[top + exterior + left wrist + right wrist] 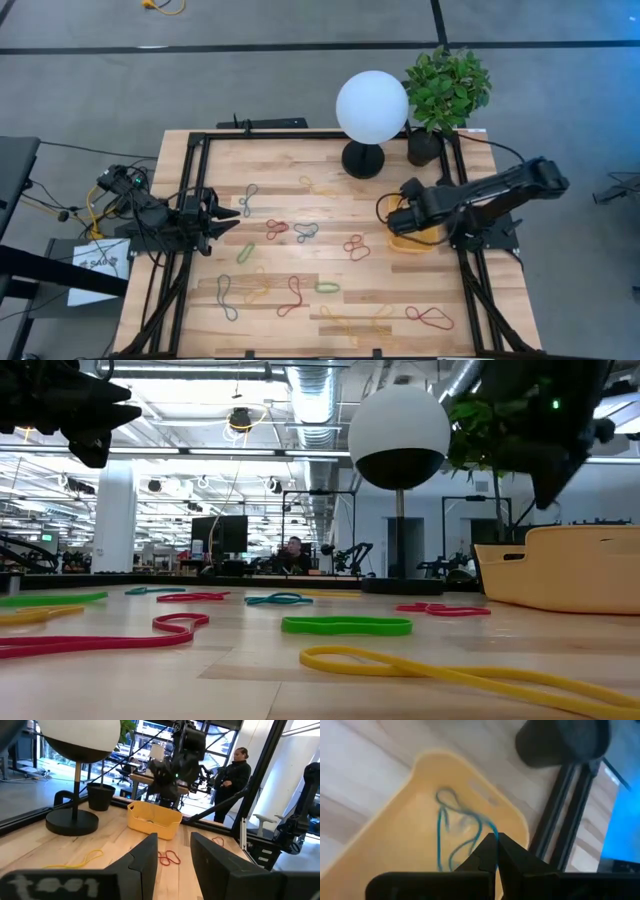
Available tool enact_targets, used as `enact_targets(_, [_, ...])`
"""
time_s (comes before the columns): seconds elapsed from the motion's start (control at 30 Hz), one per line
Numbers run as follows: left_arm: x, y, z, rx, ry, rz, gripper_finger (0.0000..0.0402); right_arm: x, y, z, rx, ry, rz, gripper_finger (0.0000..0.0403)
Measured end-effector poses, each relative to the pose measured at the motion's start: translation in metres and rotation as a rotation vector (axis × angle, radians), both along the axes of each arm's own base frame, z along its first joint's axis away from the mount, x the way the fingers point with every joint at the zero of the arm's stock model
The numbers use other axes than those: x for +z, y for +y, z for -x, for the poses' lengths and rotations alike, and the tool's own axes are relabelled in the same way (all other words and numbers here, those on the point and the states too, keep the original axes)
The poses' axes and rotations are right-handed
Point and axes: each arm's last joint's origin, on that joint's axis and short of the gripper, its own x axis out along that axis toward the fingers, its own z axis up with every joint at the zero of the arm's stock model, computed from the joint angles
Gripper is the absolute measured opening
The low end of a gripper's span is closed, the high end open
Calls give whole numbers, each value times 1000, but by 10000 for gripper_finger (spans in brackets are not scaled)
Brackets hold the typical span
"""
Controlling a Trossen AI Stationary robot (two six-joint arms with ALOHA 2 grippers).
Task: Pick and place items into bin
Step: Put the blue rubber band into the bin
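Several rubber bands in red, green, blue, yellow and grey lie flat on the wooden table, among them a red one (277, 228), a green one (327, 287) and a yellow one (440, 670). The yellow-orange bin (418, 241) sits near the table's right edge, mostly under my right arm; it also shows in the low view (560, 565) and the left wrist view (152, 820). My right gripper (495, 836) hangs over the bin, shut on a blue rubber band (442, 820). My left gripper (172, 847) is open, hovering at the table's left edge (225, 215). My right gripper pinches the blue rubber band at one end (489, 829) between its shut fingertips, coming from above and pointing down into the bin. The band's two strands run away from the fingertips, and its far loop (445, 797) lies against the bin's floor.
A lamp with a white globe (372, 105) and a black base (363, 160) stands at the far side, beside a black plant pot (425, 147). Black frame rails (185, 200) border the table. A person (235, 770) stands in the room beyond.
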Motion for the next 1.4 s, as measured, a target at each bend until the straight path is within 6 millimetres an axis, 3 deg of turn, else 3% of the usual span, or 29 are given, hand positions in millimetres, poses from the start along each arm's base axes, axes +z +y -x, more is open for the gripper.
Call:
enact_targets(0.2, [0, 0, 0, 1, 0, -1, 105, -26, -1, -2, -11, 77, 11, 13])
enact_targets(0.47, [0, 0, 0, 0, 0, -1, 105, -59, -11, -13, -14, 148, -1, 65])
enact_targets(0.7, [0, 0, 0, 0, -1, 4, 105, -68, -17, -19, -21, 152, -50, 95])
enact_targets(0.97, [0, 0, 0, 0, -1, 5, 105, -49, -15, -18, 39, 50, -115, 118])
enact_targets(1.4, [0, 0, 0, -7, -9, 83, 105, 26, -7, 13, 120, -227, -131, 138])
